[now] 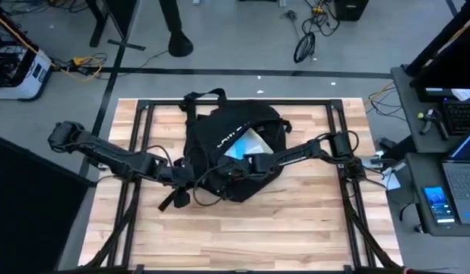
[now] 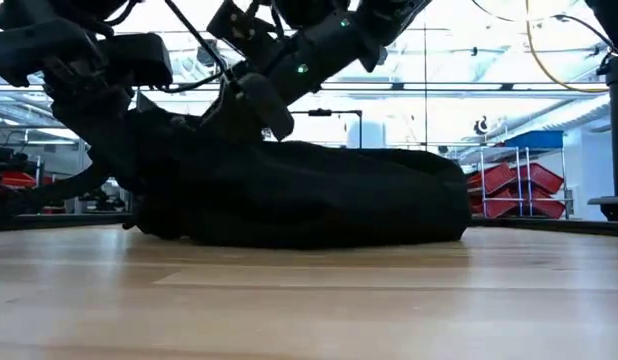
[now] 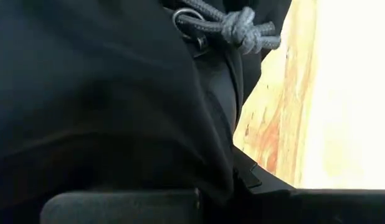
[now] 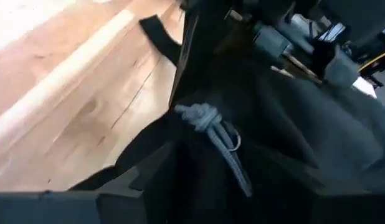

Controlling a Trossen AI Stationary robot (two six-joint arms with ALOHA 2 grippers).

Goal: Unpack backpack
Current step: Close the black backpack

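Observation:
The black backpack (image 1: 220, 125) lies flat in the middle of the wooden table (image 1: 242, 236), a broad dark mound in the low view (image 2: 319, 200). Through its opening shows a pale blue and white item (image 1: 249, 143). A knotted grey zipper cord (image 3: 242, 28) hangs at the bag's edge and also shows in the right wrist view (image 4: 208, 121). My left gripper (image 1: 183, 179) is at the bag's near left edge, shut on black fabric. My right gripper (image 1: 241, 163) sits over the bag's opening, close to the cord. My left gripper pinches a fold of the backpack's black fabric (image 3: 205, 168) at its near left edge, beside the zipper cord. It comes in low from the table's left. The fabric bulges over the fingers (image 3: 118, 208), and the bag's body stays on the table.
A black metal frame (image 1: 140, 152) runs around and across the tabletop. The bag's straps and handle (image 1: 201, 99) lie toward the far edge, and a loose strap end (image 1: 170, 202) trails toward the near side. Bare wood lies along the near edge.

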